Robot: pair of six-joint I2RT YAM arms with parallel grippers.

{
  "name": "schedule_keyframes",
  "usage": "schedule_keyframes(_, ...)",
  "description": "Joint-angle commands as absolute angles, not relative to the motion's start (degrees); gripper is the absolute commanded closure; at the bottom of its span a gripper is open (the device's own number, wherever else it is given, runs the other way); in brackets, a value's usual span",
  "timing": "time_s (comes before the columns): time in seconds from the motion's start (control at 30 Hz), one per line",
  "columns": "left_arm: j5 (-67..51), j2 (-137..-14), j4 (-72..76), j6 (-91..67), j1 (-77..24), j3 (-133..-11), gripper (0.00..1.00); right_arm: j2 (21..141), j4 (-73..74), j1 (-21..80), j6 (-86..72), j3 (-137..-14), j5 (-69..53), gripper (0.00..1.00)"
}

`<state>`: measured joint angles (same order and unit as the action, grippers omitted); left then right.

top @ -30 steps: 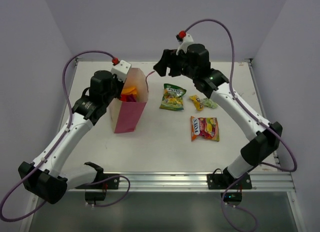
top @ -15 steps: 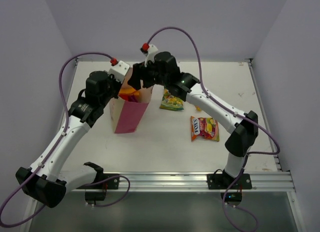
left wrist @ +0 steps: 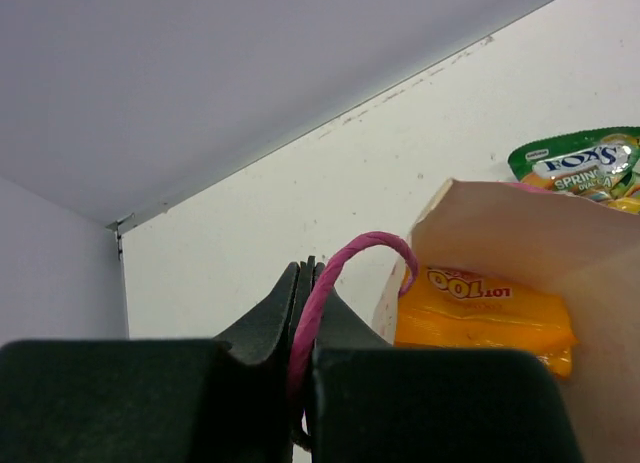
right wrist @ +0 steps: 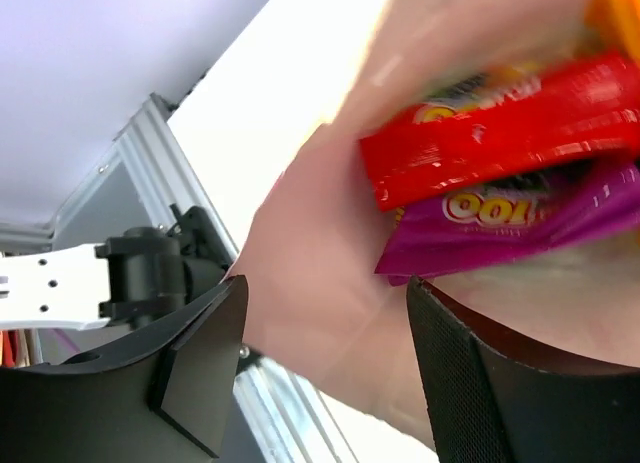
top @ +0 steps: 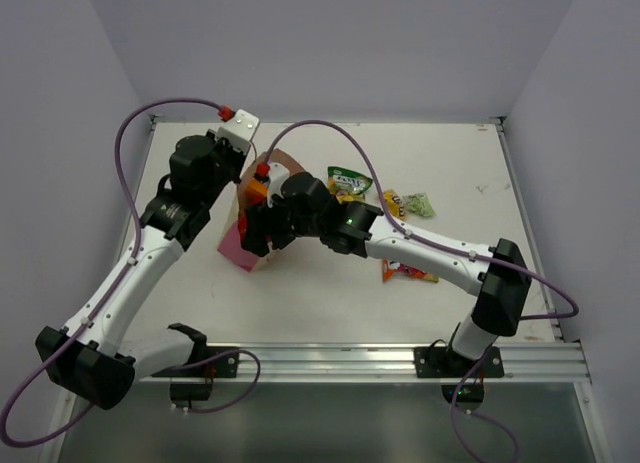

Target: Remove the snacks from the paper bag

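Note:
The pink paper bag (top: 234, 246) leans tilted at left centre, hung by its cord handle (left wrist: 340, 268) from my shut left gripper (top: 244, 161). An orange packet (top: 258, 190) lies inside its mouth and shows in the left wrist view (left wrist: 482, 309). My right gripper (top: 262, 233) is open at the bag, its fingers (right wrist: 200, 368) either side of the bag's pale wall (right wrist: 320, 263). A red packet (right wrist: 500, 143) and a magenta packet (right wrist: 500, 223) lie just beyond the fingertips. On the table lie a green packet (top: 350, 183), tiny yellow (top: 394, 202) and green (top: 420, 205) packs, and a red-yellow packet (top: 405, 273).
The right forearm (top: 420, 245) stretches low over the table and covers part of the red-yellow packet. The table's metal front rail (top: 330, 361) runs along the near edge. Purple walls close in the back and both sides.
My right arm has swung left from the back of the table and come down to the bag. The left gripper has pulled the handle back and the bag now tilts.

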<state>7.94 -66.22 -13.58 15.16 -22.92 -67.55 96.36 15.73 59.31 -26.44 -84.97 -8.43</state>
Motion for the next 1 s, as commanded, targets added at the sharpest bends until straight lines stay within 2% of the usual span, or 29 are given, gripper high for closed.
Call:
schedule_keyframes(0.0,5.55,-62.06,-8.61,14.24,-22.41,-65.22,1.0,94.57,18.54,60.21,-25.76,-85.61,-3.98,0.32)
schedule_keyframes(0.07,3.27,-60.13,-9.75,13.36,-22.41,-63.11,1.0,94.31,19.33,59.24,-24.7,-85.25,3.31,0.32)
schedule_keyframes(0.23,0.45,-57.05,-12.83,10.9,-22.41,-61.7,1.0,94.04,21.27,54.15,-25.84,-85.17,8.88,0.31)
schedule_keyframes(0.47,-2.63,-56.86,-15.11,10.46,-22.41,-62.75,1.0,97.03,20.23,51.5,-16.28,-90.7,2.82,0.3)
schedule_keyframes(0.7,-0.53,-58.27,-15.3,8.88,-22.41,-64.42,1.0,99.58,22.84,51.5,-5.98,-99.91,0.35,0.29)
schedule_keyframes(0.87,5.53,-60.03,-18.71,-2.43,-22.41,-66.79,1.0,101.16,25.57,51.15,-2.11,-103.18,-0.61,0.29)
schedule_keyframes(0.9,6.06,-60.38,-19.85,-4.81,-22.41,-67.23,0.99,100.9,26.01,50.98,-2.11,-103.36,-0.62,0.29)
schedule_keyframes(0.93,6.24,-61.34,-21.17,-8.92,-22.41,-67.85,0.85,100.55,26.1,50.98,-2.2,-103.27,-0.7,0.29)
schedule_keyframes(0.97,5.89,-61.96,-24.14,-10.79,-22.41,-69.07,0.77,99.68,26.54,50.98,-2.37,-103.27,-1.4,0.29)
